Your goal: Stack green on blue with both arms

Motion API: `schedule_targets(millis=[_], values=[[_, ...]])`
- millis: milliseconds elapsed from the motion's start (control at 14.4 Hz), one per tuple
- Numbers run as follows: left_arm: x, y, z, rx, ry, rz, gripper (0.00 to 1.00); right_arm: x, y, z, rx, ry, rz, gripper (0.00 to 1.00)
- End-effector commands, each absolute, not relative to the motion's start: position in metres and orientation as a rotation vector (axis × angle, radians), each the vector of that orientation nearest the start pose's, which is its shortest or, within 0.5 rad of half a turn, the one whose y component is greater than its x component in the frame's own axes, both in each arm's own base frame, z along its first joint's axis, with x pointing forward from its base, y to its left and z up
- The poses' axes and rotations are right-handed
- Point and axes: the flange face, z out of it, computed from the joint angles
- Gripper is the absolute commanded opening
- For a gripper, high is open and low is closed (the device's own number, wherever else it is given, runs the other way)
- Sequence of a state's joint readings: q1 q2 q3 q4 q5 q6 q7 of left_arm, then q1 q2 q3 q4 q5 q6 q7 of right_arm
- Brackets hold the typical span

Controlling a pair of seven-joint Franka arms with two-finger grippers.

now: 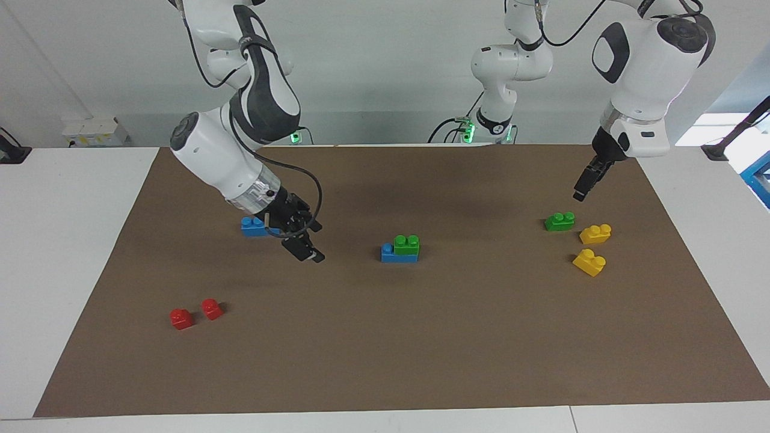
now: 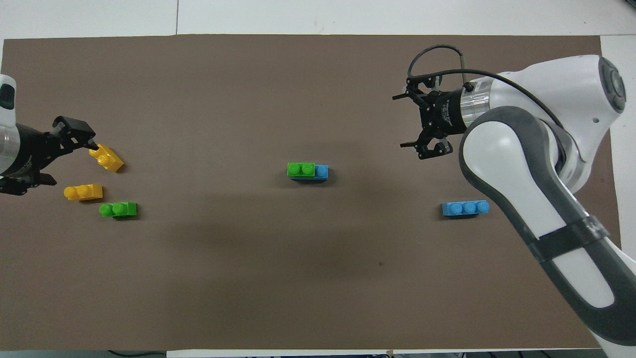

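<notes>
One green brick [image 1: 406, 244] sits on a blue brick [image 1: 391, 255] mid-mat, covering two of its three studs; the stack also shows in the overhead view [image 2: 301, 169]. A second blue brick [image 1: 252, 227] [image 2: 465, 208] lies alone toward the right arm's end. My right gripper [image 1: 314, 242] [image 2: 400, 121] is open and empty, high over the mat between that blue brick and the stack. A second green brick [image 1: 559, 221] [image 2: 118, 209] lies toward the left arm's end. My left gripper [image 1: 580, 193] [image 2: 79, 134] hangs in the air over the mat by that green brick, holding nothing.
Two yellow bricks [image 1: 595, 233] [image 1: 589, 262] lie beside the loose green brick, farther from the robots. Two small red bricks [image 1: 181, 318] [image 1: 212, 308] lie toward the right arm's end, farther from the robots. A brown mat [image 1: 421, 349] covers the white table.
</notes>
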State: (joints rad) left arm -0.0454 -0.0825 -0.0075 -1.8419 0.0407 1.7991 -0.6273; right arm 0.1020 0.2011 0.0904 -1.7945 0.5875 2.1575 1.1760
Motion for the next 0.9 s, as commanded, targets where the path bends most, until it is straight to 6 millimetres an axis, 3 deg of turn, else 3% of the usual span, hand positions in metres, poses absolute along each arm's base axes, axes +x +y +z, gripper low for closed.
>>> schedule_targets(millis=[0,348,626,835], values=[[0.532,-0.021,0.577,-3.065,-0.563,-0.019,1.00,0.606,0.114,0.489,-2.256,1.440,0.213,1.00],[0.526,-0.012,0.594,-3.104,-0.058,0.007,1.00,0.572,0.083,0.547,-2.534,1.175,0.082,1.00],[0.533,-0.011,0.610,-3.111,-0.013,-0.049,1.00,0.538,0.046,0.594,-2.709,0.880,0.008,1.00],[0.527,-0.013,0.628,-3.122,-0.019,0.018,1.00,0.512,0.037,0.632,-2.852,0.693,-0.071,1.00]])
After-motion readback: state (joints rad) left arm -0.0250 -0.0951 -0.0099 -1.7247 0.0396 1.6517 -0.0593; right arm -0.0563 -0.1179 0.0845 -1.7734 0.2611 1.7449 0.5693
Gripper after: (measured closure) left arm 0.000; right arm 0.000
